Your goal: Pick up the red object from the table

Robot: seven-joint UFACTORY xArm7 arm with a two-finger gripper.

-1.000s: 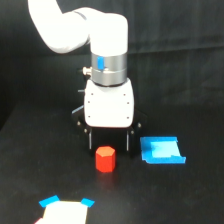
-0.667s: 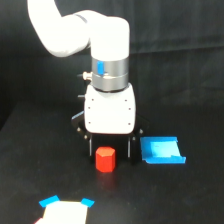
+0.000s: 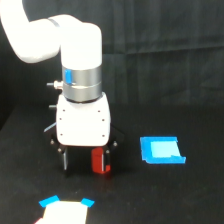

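The red object (image 3: pixel 100 160) is a small orange-red stubby block standing on the black table (image 3: pixel 190 200). My gripper (image 3: pixel 86 167) has come down over it, jaws wide open. The block sits between the fingers, close to the finger on the exterior view's right (image 3: pixel 108 161), and far from the other finger (image 3: pixel 64 161). The white gripper body is just above the block's top. I cannot tell whether the right finger touches the block.
A flat bright-blue tray-like piece (image 3: pixel 161 150) lies on the table to the exterior view's right of the gripper. A white piece with blue corners (image 3: pixel 65 209) lies at the bottom edge, just in front of the gripper.
The gripper has come down and shifted slightly to the exterior view's left; its fingers now straddle the red block, which has also moved slightly to that side.
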